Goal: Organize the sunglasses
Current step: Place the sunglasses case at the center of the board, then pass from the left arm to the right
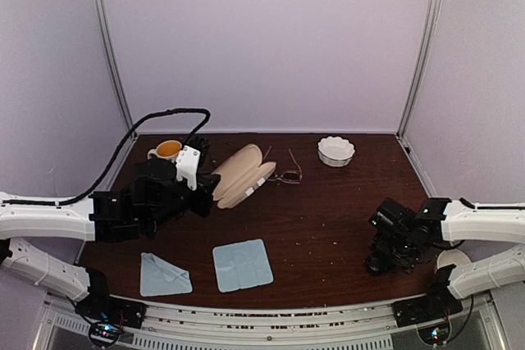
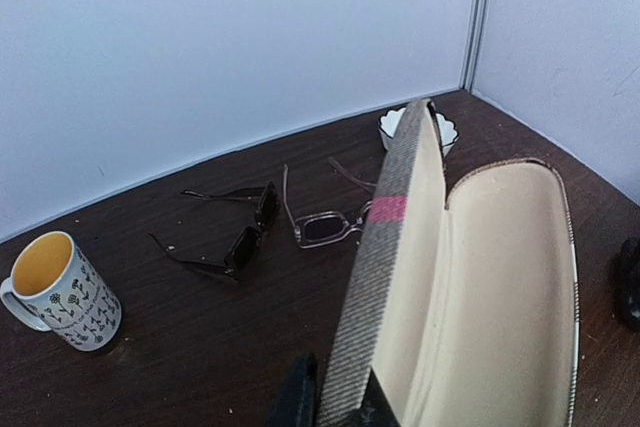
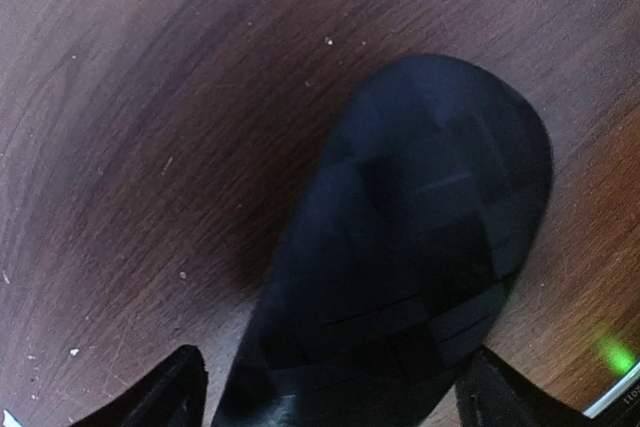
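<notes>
Nearest you, two pale blue cloths lie on the dark wooden table [image 1: 328,219]. One cloth [image 1: 166,276] is folded into a rough triangle and the other [image 1: 243,265] is spread flat just beside it. Pale specks dot the wood around them.

On your right, the right gripper [image 3: 330,397] stands over the black case [image 3: 400,247]. Its fingers are spread wide, one on each side of the case's near end, and they grip nothing.

On your left, the left gripper [image 2: 335,402] is clamped tight on the edge of the tan striped case [image 2: 470,287]. The case gapes open, showing its cream lining.

Beyond that case both pairs lie flat on the wood with their arms unfolded. The dark sunglasses [image 2: 245,232] are on the left and the pink glasses [image 2: 325,227] are just beside them on the right.

Farther back, a yellow-lined mug [image 1: 166,150] stands at the left and a white scalloped bowl [image 1: 336,151] at the right. Plain pale lilac walls [image 1: 271,38] close in the table on three sides, with slim metal posts [image 1: 422,47] at the back corners.
</notes>
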You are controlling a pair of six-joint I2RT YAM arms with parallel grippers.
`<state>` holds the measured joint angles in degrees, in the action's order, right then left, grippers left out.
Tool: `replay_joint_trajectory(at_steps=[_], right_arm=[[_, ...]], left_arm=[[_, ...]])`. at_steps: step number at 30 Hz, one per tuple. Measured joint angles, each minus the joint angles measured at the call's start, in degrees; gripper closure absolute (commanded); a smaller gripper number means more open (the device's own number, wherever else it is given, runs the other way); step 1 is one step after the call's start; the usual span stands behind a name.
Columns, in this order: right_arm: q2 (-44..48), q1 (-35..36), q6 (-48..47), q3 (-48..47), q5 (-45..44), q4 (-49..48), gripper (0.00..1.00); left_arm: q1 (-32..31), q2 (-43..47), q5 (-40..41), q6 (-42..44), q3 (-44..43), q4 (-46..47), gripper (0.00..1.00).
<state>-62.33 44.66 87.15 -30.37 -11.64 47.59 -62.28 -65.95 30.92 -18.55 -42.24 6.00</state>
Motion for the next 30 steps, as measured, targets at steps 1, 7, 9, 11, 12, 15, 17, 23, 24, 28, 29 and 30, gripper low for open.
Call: replay_joint_trajectory(at_steps=[1, 7, 9, 11, 12, 15, 17, 23, 24, 28, 29, 30], right_arm=[[-0.6, -0.1, -0.4, 0.0, 0.1, -0.3, 0.24], [-3.1, -0.1, -4.5, -0.6, -0.2, -1.0, 0.36], [-4.3, -0.1, -5.9, -1.7, -0.6, -0.3, 0.36], [-5.4, -0.1, -7.8, -3.3, -1.3, 1.0, 0.36], [-6.1, -0.1, -9.1, -4.6, -1.8, 1.9, 0.36], [-8.0, -0.1, -14.3, -8.9, -3.2, 3.2, 0.35], [-9.6, -0.1, -18.7, -11.8, -3.8, 2.9, 0.35], [-17.9, -0.1, -31.7, -20.6, -3.8, 0.0, 0.37], [-20.1, -0.1, -33.6, -22.2, -3.6, -0.8, 0.37], [-28.3, 0.4, -39.9, -28.3, -2.0, -2.7, 0.37], [-30.0, 0.6, -41.2, -29.7, -1.6, -3.3, 0.36], [-31.5, 0.8, -42.5, -30.9, -1.2, -3.7, 0.34]], left_arm=[[0.0, 0.0, 0.0, 0.0, 0.2, 0.1, 1.00], [0.0, 0.1, 0.0, -0.2, 1.6, 0.1, 1.00], [0.0, 0.1, 0.0, -0.3, 1.9, 0.0, 1.00], [0.0, 0.2, 0.0, -0.3, 1.9, 0.0, 1.00], [0.0, 0.3, -0.1, -0.4, 2.0, 0.0, 1.00], [0.0, 0.8, -0.2, -0.7, 2.2, 0.0, 1.00], [0.0, 0.9, -0.3, -0.9, 2.4, 0.1, 1.00], [0.0, 1.2, -0.3, -1.1, 2.6, 0.0, 1.00], [0.0, 1.3, -0.3, -1.2, 2.6, 0.0, 1.00], [0.0, 1.4, -0.3, -1.5, 2.6, 0.0, 1.00], [0.0, 1.4, -0.3, -1.6, 2.6, 0.0, 1.00], [0.0, 1.4, -0.3, -1.8, 2.6, 0.0, 1.00]])
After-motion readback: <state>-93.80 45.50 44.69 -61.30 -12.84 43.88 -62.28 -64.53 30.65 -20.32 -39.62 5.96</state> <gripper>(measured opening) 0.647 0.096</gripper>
